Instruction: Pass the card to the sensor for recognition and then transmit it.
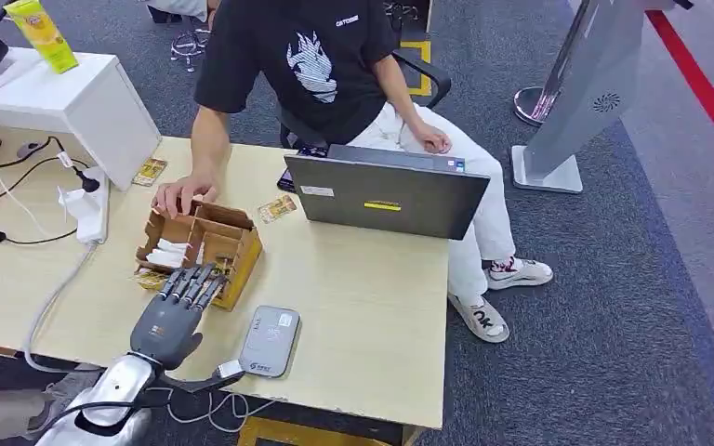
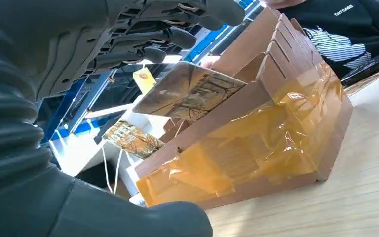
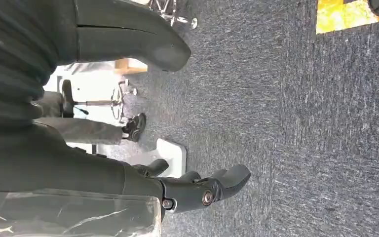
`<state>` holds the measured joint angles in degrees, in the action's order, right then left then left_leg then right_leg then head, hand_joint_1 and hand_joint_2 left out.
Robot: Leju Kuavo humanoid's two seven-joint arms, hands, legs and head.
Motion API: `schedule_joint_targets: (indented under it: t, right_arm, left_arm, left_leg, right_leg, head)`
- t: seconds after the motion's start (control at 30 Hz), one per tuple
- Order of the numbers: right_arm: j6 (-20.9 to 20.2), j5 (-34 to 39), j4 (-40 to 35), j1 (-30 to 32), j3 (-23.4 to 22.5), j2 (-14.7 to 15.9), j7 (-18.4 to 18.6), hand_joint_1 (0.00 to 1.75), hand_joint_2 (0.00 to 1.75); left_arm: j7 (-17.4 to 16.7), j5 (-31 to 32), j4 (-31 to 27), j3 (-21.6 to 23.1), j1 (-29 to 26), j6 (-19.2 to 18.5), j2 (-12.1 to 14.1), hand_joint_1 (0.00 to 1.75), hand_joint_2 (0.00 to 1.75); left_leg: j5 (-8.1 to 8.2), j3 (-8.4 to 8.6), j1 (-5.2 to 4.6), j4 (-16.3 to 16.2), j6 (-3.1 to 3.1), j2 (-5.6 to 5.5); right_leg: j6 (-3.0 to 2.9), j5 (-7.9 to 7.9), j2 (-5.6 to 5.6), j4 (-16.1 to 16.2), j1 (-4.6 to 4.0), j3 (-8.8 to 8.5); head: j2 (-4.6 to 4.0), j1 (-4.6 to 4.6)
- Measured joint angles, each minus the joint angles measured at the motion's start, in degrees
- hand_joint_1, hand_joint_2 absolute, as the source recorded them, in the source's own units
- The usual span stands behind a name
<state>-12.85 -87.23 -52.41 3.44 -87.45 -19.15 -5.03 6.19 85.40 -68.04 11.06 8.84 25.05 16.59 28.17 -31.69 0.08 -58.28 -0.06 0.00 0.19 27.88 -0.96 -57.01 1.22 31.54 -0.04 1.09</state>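
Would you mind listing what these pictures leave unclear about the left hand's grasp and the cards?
- Head view: the left hand covers the near edge of the wooden box, hiding any contact.
- Left wrist view: fingers hover by a card; whether they touch it is unclear.
- Head view: print on the sensor is too small.
- Right wrist view: right hand faces carpet, a stool, a stand base and a person's legs.

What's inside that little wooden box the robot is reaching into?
The wooden box has compartments. One holds white cards or papers; the left wrist view shows a patterned card leaning out. The left hand covers the near edge, but small dark and gold items show in the near right compartment.
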Motion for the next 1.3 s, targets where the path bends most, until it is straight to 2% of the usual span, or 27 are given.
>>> schedule_joint_targets:
  t: [0.3, 0.47, 0.97, 1.0, 1.03, 1.07, 1.3]
  right_arm:
    - [0.0, 0.0, -0.02, 0.0, 0.0, 0.0, -0.02, 0.0, 1.75]
    - [-0.02, 0.0, -0.02, 0.0, 0.0, 0.0, -0.02, 0.0, 1.75]
    - [0.0, 0.0, -0.02, 0.0, 0.0, 0.0, -0.02, 0.0, 1.75]
    - [-0.02, 0.0, -0.02, 0.0, 0.0, 0.0, 0.0, 0.0, 1.75]
    - [0.0, 0.0, -0.02, 0.0, 0.0, 0.0, -0.02, 0.0, 1.75]
    - [0.0, 0.0, -0.02, 0.0, 0.0, 0.0, -0.02, 0.0, 1.75]
    - [0.0, 0.0, -0.02, 0.0, 0.0, 0.0, -0.02, 0.0, 1.75]
  left_arm:
    - [-0.33, 0.31, 0.0, -0.17, -0.01, 0.13, -0.04, 0.0, 1.75]
    - [-1.4, 1.25, -0.02, -0.57, 0.11, 2.58, -0.65, 0.0, 1.75]
    - [-1.51, 1.33, -0.2, -1.42, 0.26, 2.69, -1.68, 0.0, 1.75]
    - [-1.53, 1.44, -0.24, -1.44, 0.28, 2.69, -1.77, 0.45, 1.75]
    - [-1.53, 1.44, -0.26, -1.46, 0.28, 2.69, -1.84, 1.69, 1.75]
    - [-1.53, 1.44, -0.28, -1.46, 0.28, 2.69, -1.88, 1.75, 1.75]
    - [-1.53, 1.44, -0.66, -1.55, 0.26, 2.58, -1.92, 1.75, 1.75]
  left_leg:
    - [0.0, 0.0, 0.0, 0.0, 0.0, 0.0]
    - [0.0, 0.0, 0.0, 0.0, 0.0, 0.0]
    - [0.0, 0.0, 0.0, 0.0, 0.0, 0.0]
    - [0.0, 0.0, 0.0, 0.0, 0.0, 0.0]
    - [0.0, 0.0, 0.0, 0.0, 0.0, 0.0]
    - [0.0, 0.0, 0.0, 0.0, 0.0, 0.0]
    - [0.0, 0.0, 0.0, 0.0, 0.0, 0.0]
  right_leg:
    - [0.0, 0.0, 0.0, 0.0, 0.0, 0.0]
    - [0.0, 0.0, 0.0, 0.0, 0.0, 0.0]
    - [0.0, 0.0, 0.0, 0.0, 0.0, 0.0]
    - [0.0, 0.0, 0.0, 0.0, 0.0, 0.0]
    - [0.0, 0.0, 0.0, 0.0, 0.0, 0.0]
    - [0.0, 0.0, 0.0, 0.0, 0.0, 0.0]
    - [0.0, 0.0, 0.0, 0.0, 0.0, 0.0]
  head:
    - [0.0, 0.0]
    - [0.0, 0.0]
    - [0.0, 0.0]
    - [0.0, 0.0]
    - [0.0, 0.0]
    - [0.0, 0.0]
    - [0.0, 0.0]
